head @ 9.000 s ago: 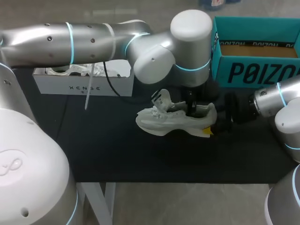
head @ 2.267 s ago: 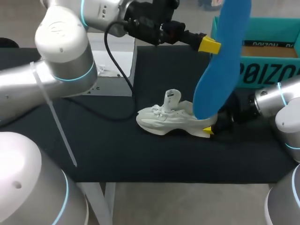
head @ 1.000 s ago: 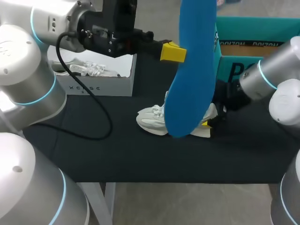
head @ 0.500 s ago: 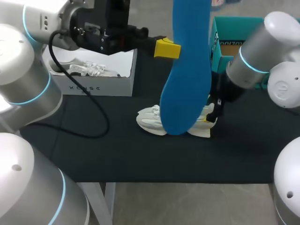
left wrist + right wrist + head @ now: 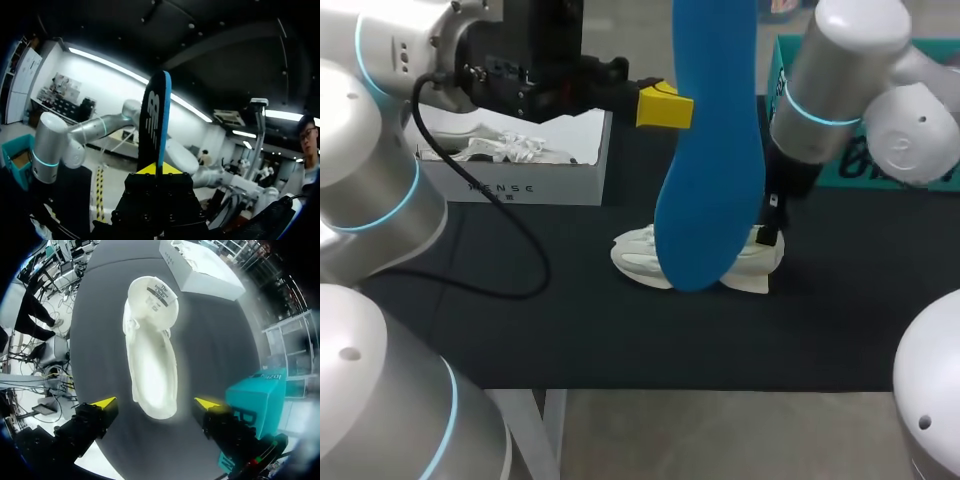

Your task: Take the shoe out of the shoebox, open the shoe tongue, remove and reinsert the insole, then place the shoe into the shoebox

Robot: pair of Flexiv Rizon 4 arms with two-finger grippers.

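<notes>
A white shoe (image 5: pixel 632 256) rests on its sole in the middle of the black desk (image 5: pixel 570 330), toe toward 9 o'clock, with its tongue (image 5: pixel 157 296) pulled forward and its mouth wide open. A blue insole (image 5: pixel 710 150), black on its other face, hangs upright in front of it, pinched in the left claw (image 5: pixel 665 106). An open white shoebox (image 5: pixel 510 178) sits at 10 o'clock from the shoe, and a teal shoebox (image 5: pixel 778 65) at 2 o'clock.

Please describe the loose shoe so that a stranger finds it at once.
Find the black table and look at its middle, past the raised blue insole. The white shoe lies there on the tabletop itself; the other shoe sits inside the white box.
</notes>
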